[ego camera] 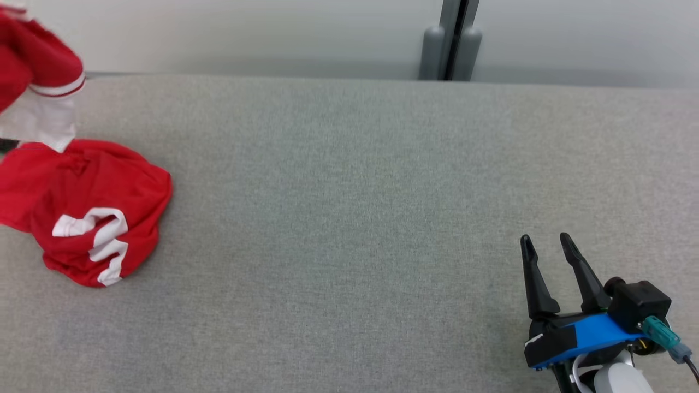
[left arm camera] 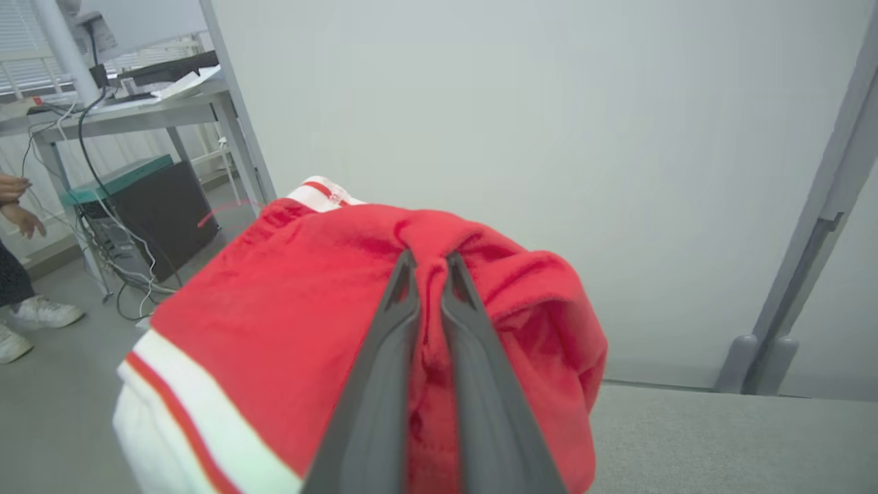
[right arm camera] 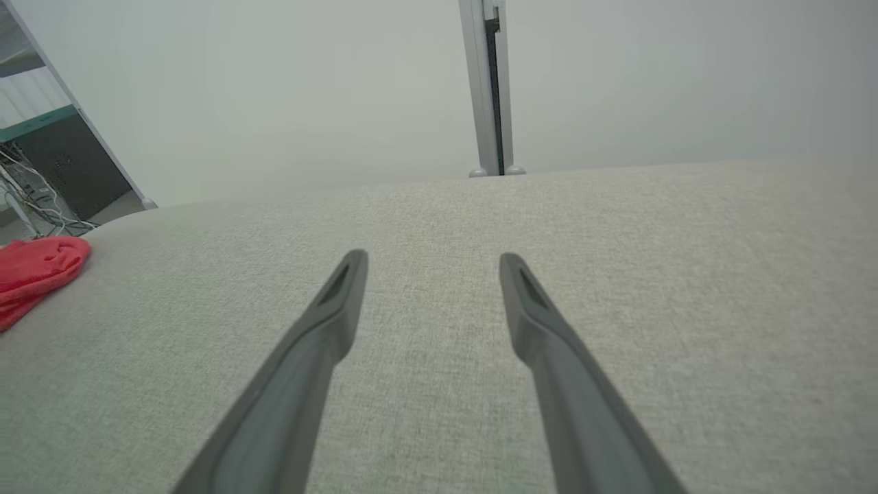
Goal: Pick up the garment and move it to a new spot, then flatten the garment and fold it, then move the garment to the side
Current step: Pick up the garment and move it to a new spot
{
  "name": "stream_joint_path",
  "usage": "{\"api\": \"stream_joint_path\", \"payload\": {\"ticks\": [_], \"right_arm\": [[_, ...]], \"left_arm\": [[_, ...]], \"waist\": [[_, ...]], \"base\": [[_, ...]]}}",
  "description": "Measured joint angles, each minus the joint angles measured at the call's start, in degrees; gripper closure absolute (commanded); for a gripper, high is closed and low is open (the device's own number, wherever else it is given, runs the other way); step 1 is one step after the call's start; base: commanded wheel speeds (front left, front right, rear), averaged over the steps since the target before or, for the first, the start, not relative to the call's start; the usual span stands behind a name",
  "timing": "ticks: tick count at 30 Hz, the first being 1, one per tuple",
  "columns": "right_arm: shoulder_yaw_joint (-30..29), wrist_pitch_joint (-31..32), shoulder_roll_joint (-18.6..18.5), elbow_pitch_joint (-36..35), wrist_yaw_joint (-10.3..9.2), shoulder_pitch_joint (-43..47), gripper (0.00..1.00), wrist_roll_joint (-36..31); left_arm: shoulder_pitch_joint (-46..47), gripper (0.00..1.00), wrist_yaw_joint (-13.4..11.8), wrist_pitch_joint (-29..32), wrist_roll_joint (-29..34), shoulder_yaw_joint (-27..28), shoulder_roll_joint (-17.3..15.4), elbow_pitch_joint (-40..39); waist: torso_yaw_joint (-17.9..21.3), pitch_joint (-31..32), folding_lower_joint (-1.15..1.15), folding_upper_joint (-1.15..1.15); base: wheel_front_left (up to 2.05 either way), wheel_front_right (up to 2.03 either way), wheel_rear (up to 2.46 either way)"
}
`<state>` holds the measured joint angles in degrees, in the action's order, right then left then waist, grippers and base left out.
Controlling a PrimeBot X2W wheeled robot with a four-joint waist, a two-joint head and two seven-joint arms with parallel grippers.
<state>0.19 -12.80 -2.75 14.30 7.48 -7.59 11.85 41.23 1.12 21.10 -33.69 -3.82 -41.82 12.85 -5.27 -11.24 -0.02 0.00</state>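
The garment [ego camera: 93,207] is red with white stripes and lies bunched at the left edge of the grey table [ego camera: 349,218], one part lifted toward the upper left corner. In the left wrist view my left gripper [left arm camera: 430,264] is shut on a fold of the garment [left arm camera: 295,322], which drapes around both dark fingers. My right gripper [ego camera: 546,243] stands open at the lower right, apart from the cloth. In the right wrist view its fingers [right arm camera: 343,288] are spread over bare table, with the garment [right arm camera: 38,271] far off at the left edge.
A grey post [ego camera: 452,41] stands against the pale wall behind the table. To the left, beyond the table, are a desk [left arm camera: 130,110] with cables, a dark box [left arm camera: 154,213], and a person's hand [left arm camera: 17,206] and shoes [left arm camera: 34,319].
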Motion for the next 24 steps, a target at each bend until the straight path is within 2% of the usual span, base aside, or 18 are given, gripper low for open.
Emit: {"api": "stream_joint_path", "payload": {"ticks": [7,14,19,24], "right_arm": [[0.51,-1.10,0.00,1.99,0.00,1.13,0.00,1.55],[0.53,-1.51,0.00,2.61,0.00,1.06,0.00,2.20],[1.10,-1.71,0.01,3.02,0.00,0.86,0.00,3.33],[1.36,-2.00,0.00,3.39,0.00,0.80,0.00,3.99]], "left_arm": [[7.38,1.00,2.55,4.63,0.14,-7.36,4.49,-9.36],[8.35,1.00,4.55,9.00,-2.30,-16.18,10.62,-17.04],[4.17,1.00,5.19,8.90,-2.68,-23.92,15.35,-17.83],[-0.81,1.00,5.84,6.34,-1.54,-32.77,18.39,-13.58]], "waist": [[2.04,4.68,0.00,0.00],[7.11,5.09,0.01,0.00],[11.70,3.93,0.02,0.00],[15.78,3.04,0.02,0.00]], "base": [[0.00,0.00,0.00],[0.00,0.00,0.00],[0.00,0.00,0.00],[0.00,0.00,0.00]]}}
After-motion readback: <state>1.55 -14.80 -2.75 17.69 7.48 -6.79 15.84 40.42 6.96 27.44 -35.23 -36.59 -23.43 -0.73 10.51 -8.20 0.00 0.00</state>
